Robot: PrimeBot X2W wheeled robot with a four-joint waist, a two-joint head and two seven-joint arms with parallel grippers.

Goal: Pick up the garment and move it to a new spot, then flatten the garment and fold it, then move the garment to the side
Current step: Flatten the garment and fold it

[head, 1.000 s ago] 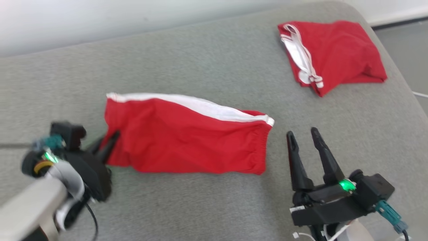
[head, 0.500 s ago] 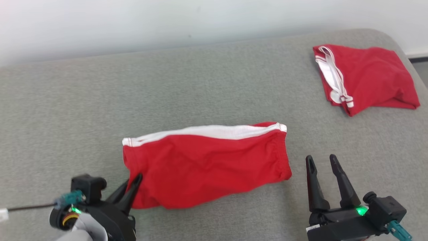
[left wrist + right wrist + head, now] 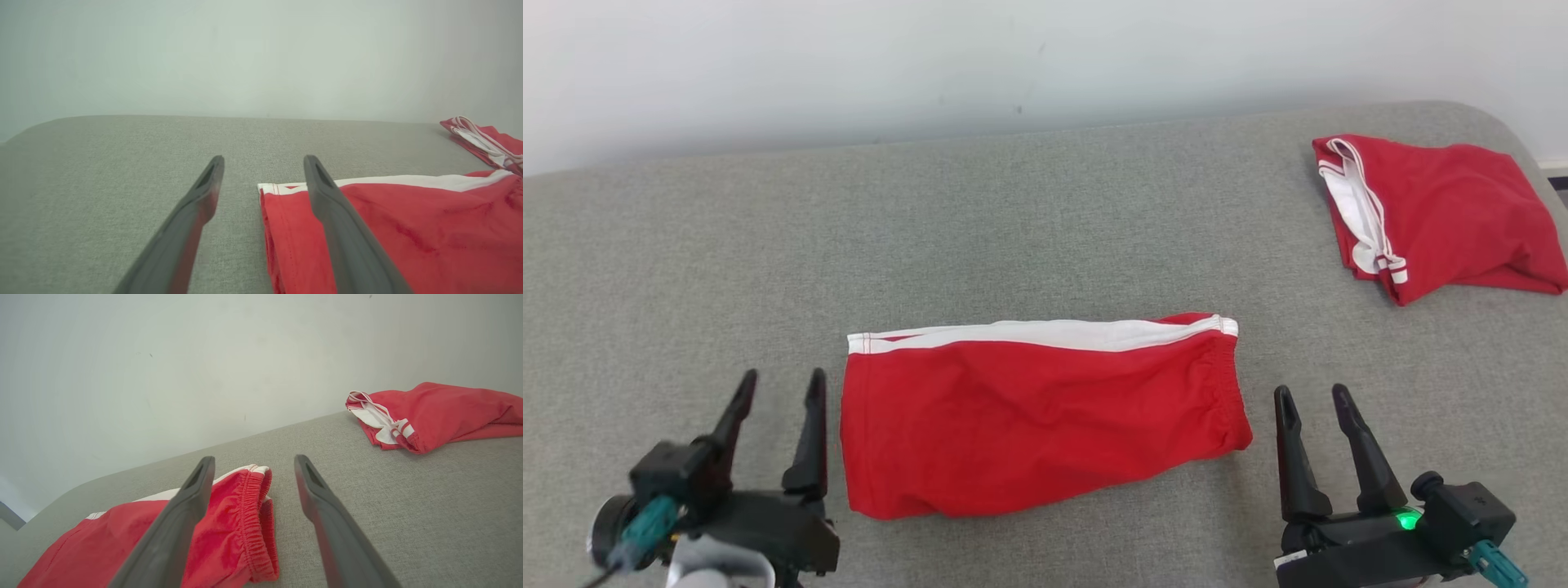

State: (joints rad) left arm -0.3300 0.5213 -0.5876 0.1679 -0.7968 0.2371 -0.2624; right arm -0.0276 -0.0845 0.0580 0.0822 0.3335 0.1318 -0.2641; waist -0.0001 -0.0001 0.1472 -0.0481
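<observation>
Red garment lies flat on grey surface — left hand and right hand released, empty.

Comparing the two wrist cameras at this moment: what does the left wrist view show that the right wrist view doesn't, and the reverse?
Left wrist, not right wrist: the open left gripper by the garment's hemmed leg end. Right wrist, not left wrist: the open right gripper by the garment's elastic waistband. Both: the garment's white stripe, the second red garment, the grey cushion, the pale wall.
</observation>
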